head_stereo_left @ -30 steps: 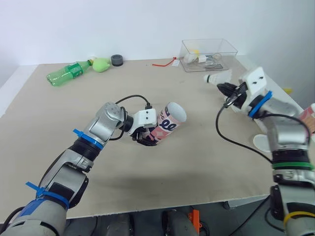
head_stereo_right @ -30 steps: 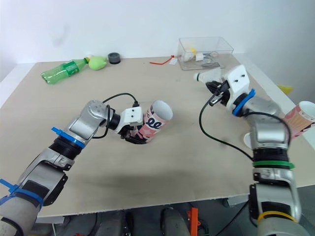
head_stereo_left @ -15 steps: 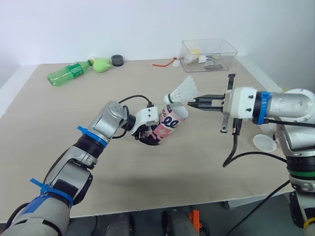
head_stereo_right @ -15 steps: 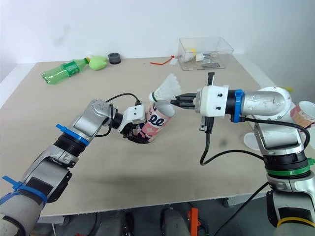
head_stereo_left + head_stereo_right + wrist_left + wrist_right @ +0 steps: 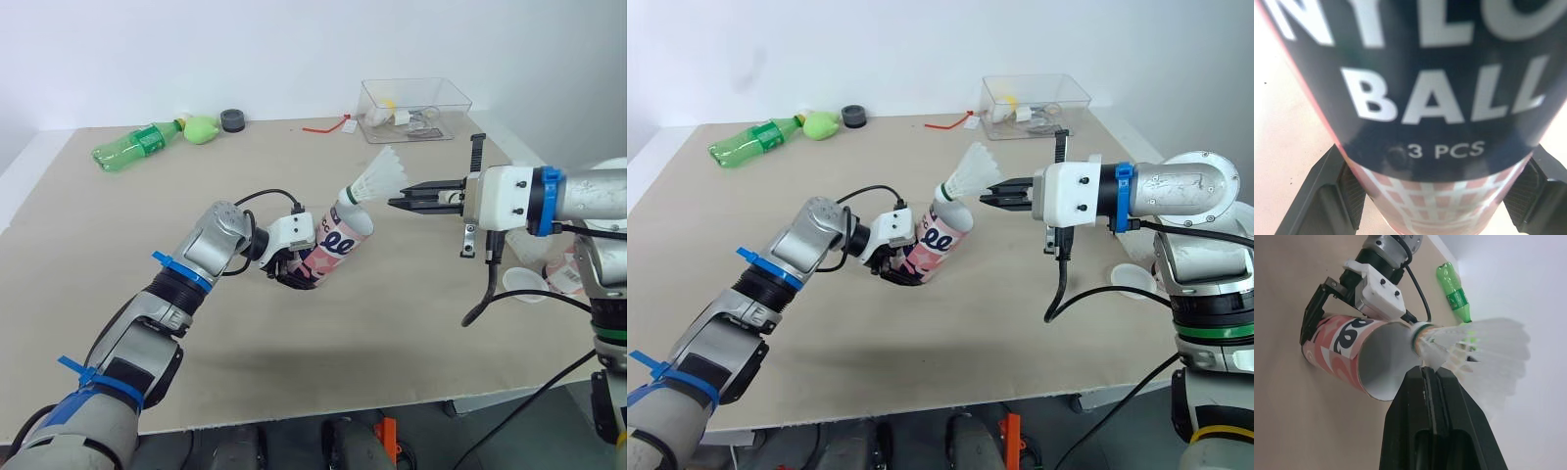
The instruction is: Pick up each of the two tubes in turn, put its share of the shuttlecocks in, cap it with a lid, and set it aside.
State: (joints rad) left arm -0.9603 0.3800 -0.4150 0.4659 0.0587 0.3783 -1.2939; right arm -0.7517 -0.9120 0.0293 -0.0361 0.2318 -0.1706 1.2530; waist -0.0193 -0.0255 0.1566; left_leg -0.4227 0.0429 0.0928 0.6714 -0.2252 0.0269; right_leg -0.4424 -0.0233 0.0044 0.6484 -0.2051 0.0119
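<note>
One shuttlecock (image 5: 372, 182) is pinched by its feather skirt in the right claw (image 5: 398, 202), its cork nose just at the rim of the tilted tube (image 5: 333, 250). The left claw (image 5: 292, 276) clamps the tube near its base, mid-bench (image 5: 392, 343). To do this well, line the cork with the tube's axis and ease it inside the mouth before releasing. The tube should be held steady so the feathers clear the rim.

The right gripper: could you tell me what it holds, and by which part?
The right gripper holds a shuttlecock by its feathers, at the end away from the cork.
</note>
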